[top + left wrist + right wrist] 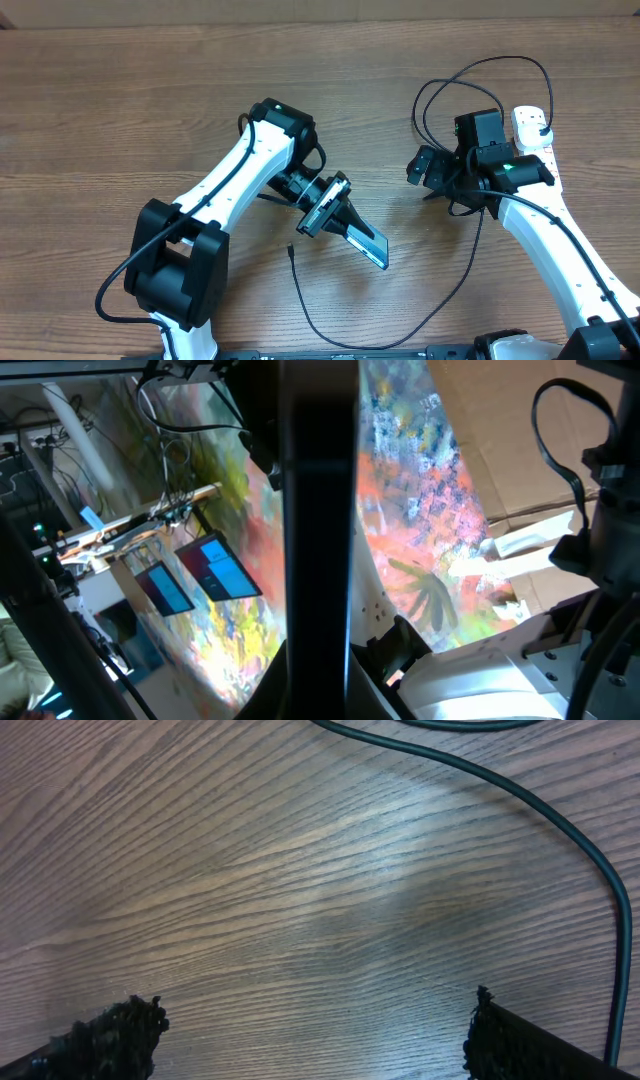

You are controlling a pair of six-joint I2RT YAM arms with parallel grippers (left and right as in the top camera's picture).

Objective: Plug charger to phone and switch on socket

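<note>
My left gripper (345, 222) is shut on the phone (368, 244), holding it tilted off the table near the middle. In the left wrist view the phone (318, 510) is a dark upright bar, edge-on between the jaws of the left gripper (318, 685). The charger (310, 310) is a thin black cable. Its small tip (289, 248) lies on the wood just left of the phone, not touching it. The cable loops back right and up towards the white socket (528, 128), which my right arm partly hides. My right gripper (428, 170) hovers open left of the socket, holding nothing. Below the right gripper (315, 1035) there is only bare wood and a stretch of charger cable (560, 820).
The wooden table (120, 120) runs to a pale back edge at the top. Charger loops (480, 75) lie behind the right arm. The left wrist camera points up at a colourful painted wall (420, 510) and two lit screens (215, 565).
</note>
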